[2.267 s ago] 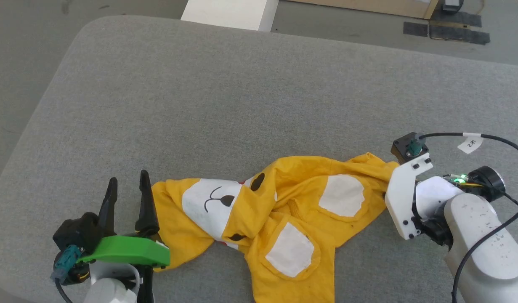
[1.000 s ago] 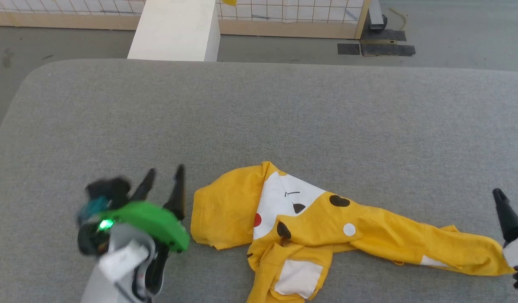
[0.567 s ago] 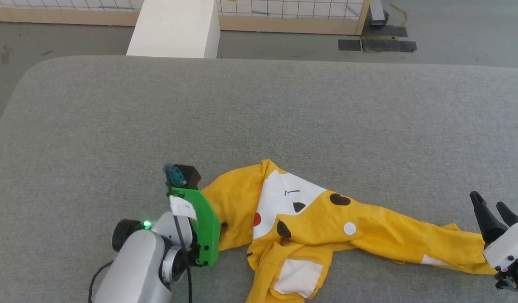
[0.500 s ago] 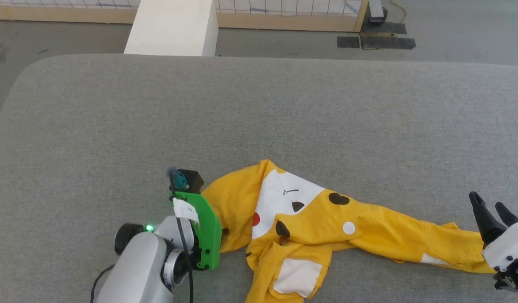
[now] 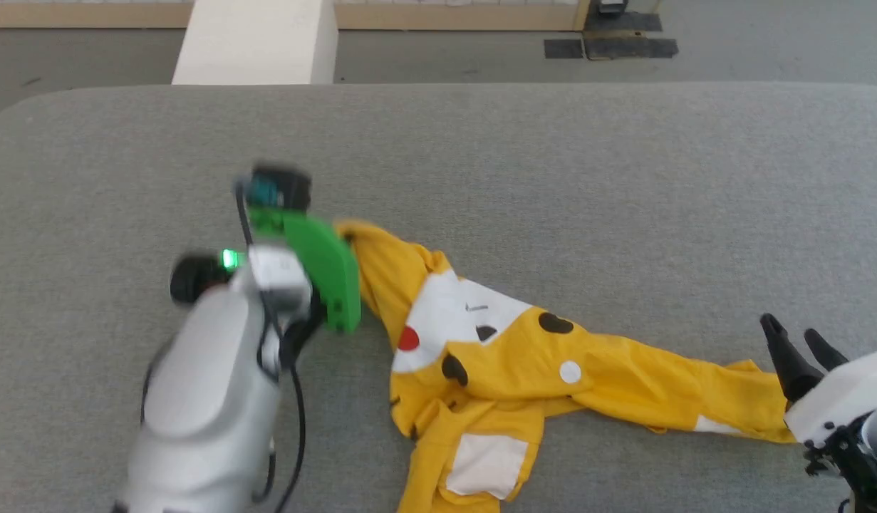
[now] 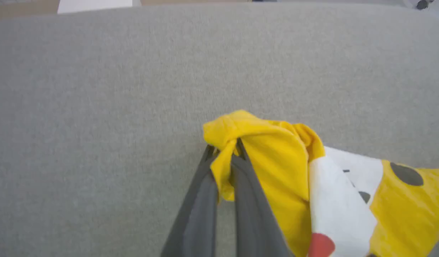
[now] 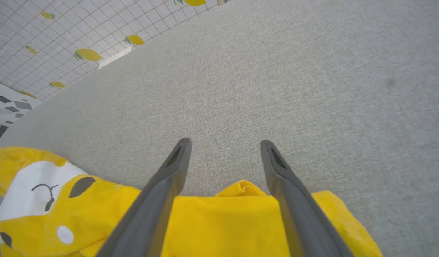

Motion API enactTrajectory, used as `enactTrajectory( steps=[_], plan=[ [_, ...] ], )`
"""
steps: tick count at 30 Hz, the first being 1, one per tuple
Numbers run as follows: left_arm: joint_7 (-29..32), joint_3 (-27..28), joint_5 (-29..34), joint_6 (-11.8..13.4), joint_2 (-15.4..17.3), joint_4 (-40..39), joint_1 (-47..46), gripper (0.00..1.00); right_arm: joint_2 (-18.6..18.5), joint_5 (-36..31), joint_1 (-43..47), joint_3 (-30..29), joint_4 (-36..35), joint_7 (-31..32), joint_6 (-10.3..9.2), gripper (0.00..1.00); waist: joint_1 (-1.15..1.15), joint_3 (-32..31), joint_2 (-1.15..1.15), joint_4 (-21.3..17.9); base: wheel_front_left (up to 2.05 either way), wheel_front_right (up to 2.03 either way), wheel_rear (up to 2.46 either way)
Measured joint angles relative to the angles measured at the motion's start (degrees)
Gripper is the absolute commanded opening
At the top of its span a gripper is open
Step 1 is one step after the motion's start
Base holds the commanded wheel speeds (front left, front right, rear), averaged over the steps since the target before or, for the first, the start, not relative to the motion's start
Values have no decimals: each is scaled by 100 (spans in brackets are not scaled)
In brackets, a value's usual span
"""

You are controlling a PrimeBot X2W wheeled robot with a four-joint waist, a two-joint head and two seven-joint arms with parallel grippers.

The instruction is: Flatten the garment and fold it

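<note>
At the near right corner of the grey padded top (image 5: pixel 481 142), the right gripper (image 5: pixel 789 329) stands with its two dark fingers spread wide and nothing clamped. In its wrist view the yellow end of the garment (image 7: pixel 219 221) lies under and between those fingers, and whether they touch the cloth I cannot tell.

The garment (image 5: pixel 523 356) is bunched into a long band across the near half of the top. It runs from that right corner toward the left of the middle, with a flap bearing a white patch reaching the near edge. The face print — white muzzle, red dot, dark spots — lies crumpled upward near the middle.

At the band's far left tip, the left gripper (image 6: pixel 224 150) is pinched tight on a fold of yellow cloth (image 6: pixel 272 150), which bulges over the fingertips. In the head view its green mount (image 5: pixel 317 271) covers the fingers.

Beyond the far edge stand a white block (image 5: pixel 256 39) and black floor patches (image 5: pixel 609 46).
</note>
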Motion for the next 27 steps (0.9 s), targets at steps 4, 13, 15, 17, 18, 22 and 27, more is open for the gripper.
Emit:
enactTrajectory(
  steps=[4, 13, 15, 17, 18, 22, 27],
  plan=[
    [-619, -82, 272, -133, -63, 330, -1164, 0, 0, 2, -141, 124, 27, -65, 0, 100, 0, 138, 0, -153, 0, 0, 0],
    [-2054, -124, 706, -188, -137, 1228, -3269, 0, 0, 12, -341, 314, 153, -244, 0, 100, 1, 589, 0, -598, 0, 0, 0],
    [-2253, -109, 677, -185, -200, 1518, -3453, 0, -1, 44, -342, 341, 208, -296, 0, 100, 0, 706, 0, -706, 0, 0, 0],
    [-2246, -179, 567, -232, -283, 1893, -3428, 0, -3, 63, -341, 359, 243, -325, 0, 100, 1, 804, 0, -796, 0, 0, 0],
    [-2183, -277, 563, -259, -310, 2109, -3392, 0, -3, 65, -342, 385, 256, -333, 0, 100, 1, 856, 0, -842, 0, 0, 0],
    [-2064, -530, 515, -364, -378, 2819, -3151, 0, -3, 104, -347, 445, 338, -385, 0, 100, 0, 1024, 0, -973, 0, 0, 0],
    [-2158, -599, 211, -428, -448, 3314, -3038, 100, -3, 105, -348, 479, 388, -416, 0, 100, 1, 1131, 0, -970, 0, 0, 0]
  ],
)
